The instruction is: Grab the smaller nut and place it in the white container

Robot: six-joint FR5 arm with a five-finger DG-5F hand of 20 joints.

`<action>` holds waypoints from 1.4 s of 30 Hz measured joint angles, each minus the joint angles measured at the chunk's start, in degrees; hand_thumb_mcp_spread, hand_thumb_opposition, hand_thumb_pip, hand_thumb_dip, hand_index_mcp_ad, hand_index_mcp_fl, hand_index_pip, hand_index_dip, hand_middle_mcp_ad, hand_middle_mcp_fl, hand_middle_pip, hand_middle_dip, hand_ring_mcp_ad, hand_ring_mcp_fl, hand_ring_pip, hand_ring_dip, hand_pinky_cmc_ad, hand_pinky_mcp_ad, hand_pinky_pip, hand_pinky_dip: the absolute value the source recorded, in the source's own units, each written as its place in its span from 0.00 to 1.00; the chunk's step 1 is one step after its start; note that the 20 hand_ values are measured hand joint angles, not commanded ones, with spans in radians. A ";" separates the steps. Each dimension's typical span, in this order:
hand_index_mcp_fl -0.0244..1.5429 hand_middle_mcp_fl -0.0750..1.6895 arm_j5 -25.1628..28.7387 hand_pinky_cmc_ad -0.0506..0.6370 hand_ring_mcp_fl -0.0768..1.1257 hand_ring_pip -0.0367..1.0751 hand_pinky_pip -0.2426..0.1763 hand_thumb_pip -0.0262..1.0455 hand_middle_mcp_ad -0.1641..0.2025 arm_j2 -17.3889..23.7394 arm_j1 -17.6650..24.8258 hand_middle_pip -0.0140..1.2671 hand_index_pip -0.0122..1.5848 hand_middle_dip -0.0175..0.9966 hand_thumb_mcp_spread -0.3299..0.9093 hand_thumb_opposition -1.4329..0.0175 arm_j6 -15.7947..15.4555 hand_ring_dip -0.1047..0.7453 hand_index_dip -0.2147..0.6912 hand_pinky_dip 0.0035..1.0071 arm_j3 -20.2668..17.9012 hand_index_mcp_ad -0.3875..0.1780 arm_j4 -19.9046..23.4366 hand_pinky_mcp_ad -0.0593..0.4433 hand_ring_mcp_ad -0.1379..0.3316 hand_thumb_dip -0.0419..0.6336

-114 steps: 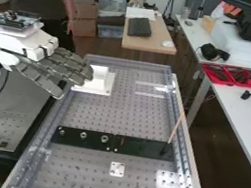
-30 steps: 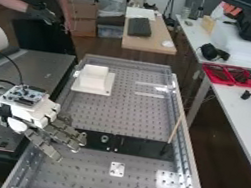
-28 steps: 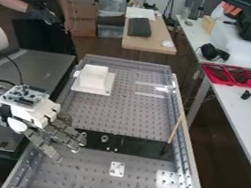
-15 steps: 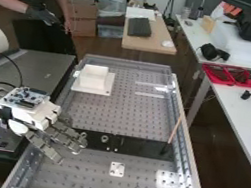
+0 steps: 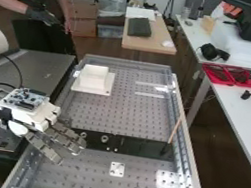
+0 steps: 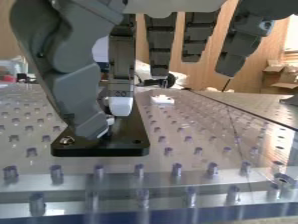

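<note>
Relative to the earliest frame, the hand (image 5: pixel 23 111) has been moved from beside the white container (image 5: pixel 93 79) to the left end of the black bar (image 5: pixel 140 147). Over the last second its position has been left almost unchanged. In the wrist view, the hand (image 6: pixel 78 92) is seen low over the bar's end, near a small round metal fitting (image 6: pixel 67 141) set in one corner. Whether the hand is spread, pressed together or pinching a part cannot be determined.

The smaller nut was seen on the bar in the earliest frame; that spot is now covered by the hand in the high view, and whether the nut is seated there or held cannot be told. The larger nut (image 5: pixel 83 135) and the bearing (image 5: pixel 104 139) are retained at their places. The white container, partly covered by the hand in the earliest frame, is now exposed at its unchanged position on the perforated bench plate (image 5: pixel 129 118).
</note>
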 joint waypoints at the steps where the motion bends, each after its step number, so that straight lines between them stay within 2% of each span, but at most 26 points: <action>1: 0.03 0.12 -0.07 0.55 0.06 0.11 0.63 0.65 0.65 -0.03 -0.06 0.10 0.98 0.27 0.63 0.43 0.01 0.27 0.51 0.17 0.05 0.50 -0.08 0.67 0.57 0.36; 42: 0.07 0.12 -2.57 0.55 0.06 0.11 0.63 0.66 0.65 -0.13 -0.96 0.11 0.98 0.27 0.63 0.41 -2.01 0.27 0.51 0.17 1.76 0.50 -2.47 0.67 0.57 0.36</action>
